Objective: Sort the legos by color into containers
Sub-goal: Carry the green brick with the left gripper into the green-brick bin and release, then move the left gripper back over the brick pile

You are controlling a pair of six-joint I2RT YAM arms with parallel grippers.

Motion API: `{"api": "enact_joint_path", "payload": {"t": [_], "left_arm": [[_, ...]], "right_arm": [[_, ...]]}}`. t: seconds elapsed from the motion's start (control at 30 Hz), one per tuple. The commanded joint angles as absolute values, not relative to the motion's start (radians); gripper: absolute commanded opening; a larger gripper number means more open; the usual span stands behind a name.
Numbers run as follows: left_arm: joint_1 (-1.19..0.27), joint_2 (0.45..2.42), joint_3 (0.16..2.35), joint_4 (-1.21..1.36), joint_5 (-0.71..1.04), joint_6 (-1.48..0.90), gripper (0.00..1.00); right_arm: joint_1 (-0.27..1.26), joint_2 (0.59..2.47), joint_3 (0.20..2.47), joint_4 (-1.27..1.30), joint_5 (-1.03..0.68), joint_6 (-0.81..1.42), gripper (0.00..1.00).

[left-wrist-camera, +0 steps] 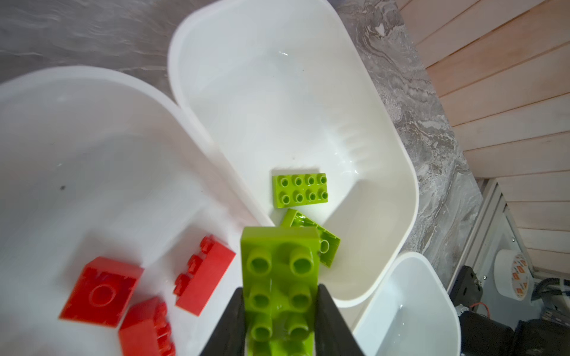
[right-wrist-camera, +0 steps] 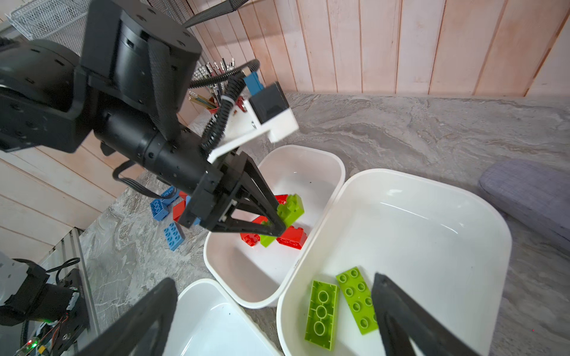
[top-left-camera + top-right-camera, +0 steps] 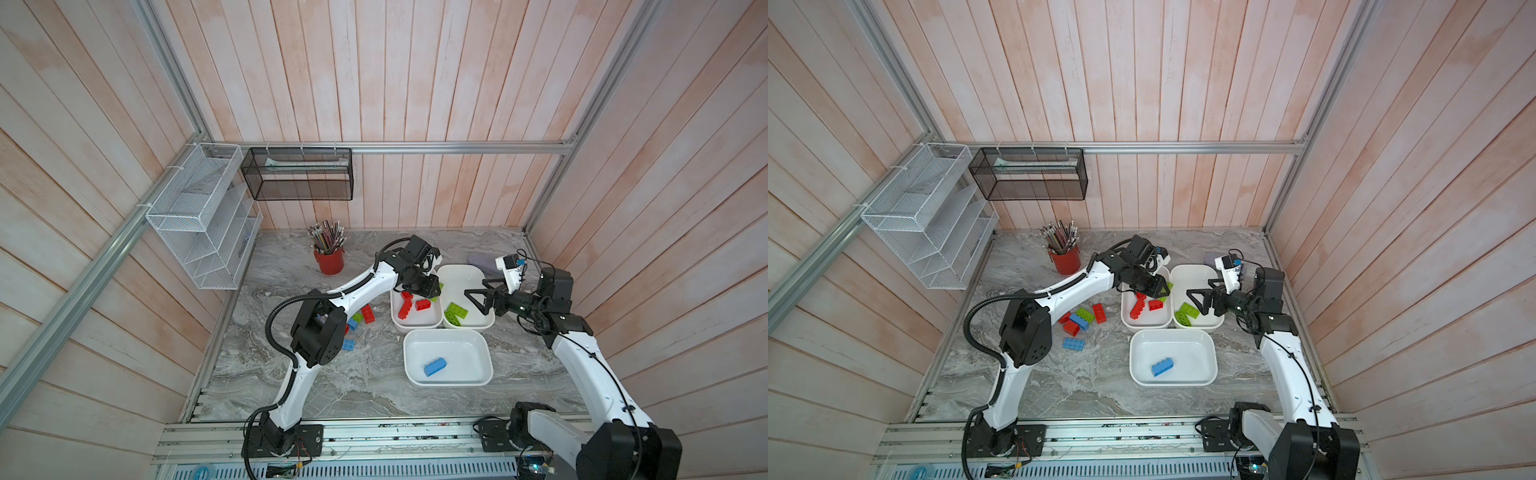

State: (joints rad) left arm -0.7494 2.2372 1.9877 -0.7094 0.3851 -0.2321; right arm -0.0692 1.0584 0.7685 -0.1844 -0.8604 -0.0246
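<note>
My left gripper is shut on a lime green lego, its fingers pressing both long sides. It hangs over the back left container, which holds red legos, close to the rim it shares with the back right container. That one holds two green legos. My right gripper stands open over them, holding nothing. The near container holds one blue lego. Several red, green and blue legos lie loose on the table, left of the containers.
A red pencil cup stands at the back left of the marble table. A grey pouch lies behind the back right tub. White and black wire baskets hang on the walls.
</note>
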Motion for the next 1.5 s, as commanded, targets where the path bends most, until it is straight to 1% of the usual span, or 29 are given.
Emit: {"api": "enact_joint_path", "payload": {"t": [0.0,0.1,0.27,0.3,0.37,0.5,0.57,0.73,0.97,1.1,1.2,1.27,1.47], "left_arm": [[-0.787,2.303,2.058,-0.651,0.409,-0.241,0.29],[-0.809,2.357,2.13,-0.641,0.411,-0.248,0.29],[-0.825,2.412,2.162,-0.602,0.426,-0.267,0.31],[-0.825,2.423,2.172,-0.613,0.426,-0.266,0.34],[-0.825,2.433,2.192,-0.637,0.418,-0.258,0.51],[-0.825,2.36,2.176,-0.657,0.37,-0.221,0.67],[-0.818,2.298,2.141,-0.676,0.332,-0.192,0.73],[-0.759,2.107,1.965,-0.733,0.26,-0.144,0.75],[-0.604,1.782,1.615,-0.818,0.16,-0.084,0.75],[-0.523,1.637,1.461,-0.873,0.128,0.057,0.75],[-0.431,1.581,1.404,-0.915,0.138,0.128,0.75],[-0.349,1.553,1.346,-0.885,0.145,0.174,0.74],[-0.237,1.574,1.264,-0.839,0.09,0.222,0.73]], "right_arm": [[-0.078,1.037,0.763,-0.194,-0.85,-0.013,0.98],[-0.08,1.034,0.749,-0.185,-0.852,-0.009,0.98],[-0.081,1.025,0.733,-0.177,-0.853,-0.006,0.98],[-0.081,1.022,0.733,-0.179,-0.852,-0.006,0.98],[-0.081,1.018,0.735,-0.179,-0.851,-0.007,0.98],[-0.082,1.015,0.735,-0.168,-0.879,-0.006,0.98],[-0.08,1.008,0.732,-0.155,-0.899,0.001,0.98],[-0.065,0.998,0.737,-0.144,-0.93,0.001,0.98],[0.035,1.016,0.765,-0.144,-0.881,-0.001,0.98],[0.091,1.037,0.776,-0.138,-0.857,0.0,0.98],[0.118,1.056,0.782,-0.123,-0.844,0.009,0.98],[0.137,1.071,0.788,-0.111,-0.838,0.015,0.98],[0.174,1.118,0.814,-0.095,-0.831,0.015,0.98]]}}
